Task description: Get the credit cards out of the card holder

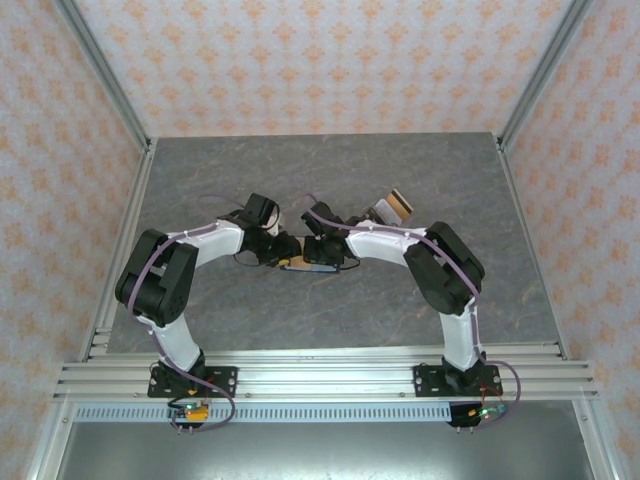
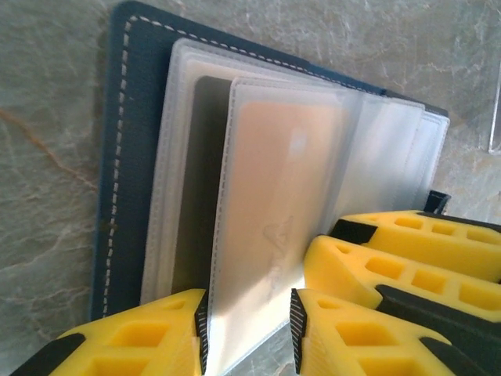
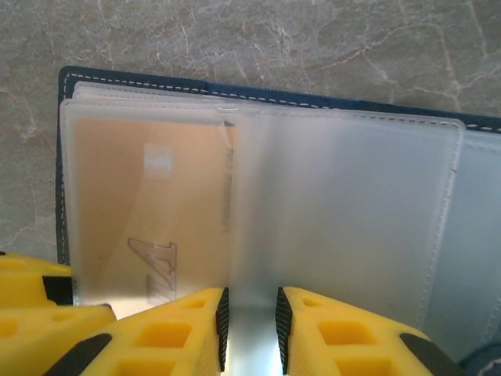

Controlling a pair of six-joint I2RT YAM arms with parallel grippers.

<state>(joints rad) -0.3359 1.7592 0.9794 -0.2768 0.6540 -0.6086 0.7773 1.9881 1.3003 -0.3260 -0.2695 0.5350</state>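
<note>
The small bifold card holder (image 3: 141, 81) is navy blue with dashed white stitching along its edge; its soft plastic sleeves (image 3: 344, 219) are frosted milky white, one veiling a flat orange-brown card (image 3: 141, 211); the stone-look tabletop (image 3: 274, 39) is grey with pale marbled veins.

Setting: probably a robotics lab test cell. Left arm (image 1: 165, 285) and right arm (image 1: 445, 265) bolted to an aluminium rail (image 1: 320, 378) at the table (image 1: 330, 170) edge. Panels (image 1: 330, 60) (orange motif, wallpaper-like) in metal framing (image 1: 104, 70) close three sides. Cables (image 1: 232, 395) loop at the arm bases; tabletop grey, stone-look.
</note>
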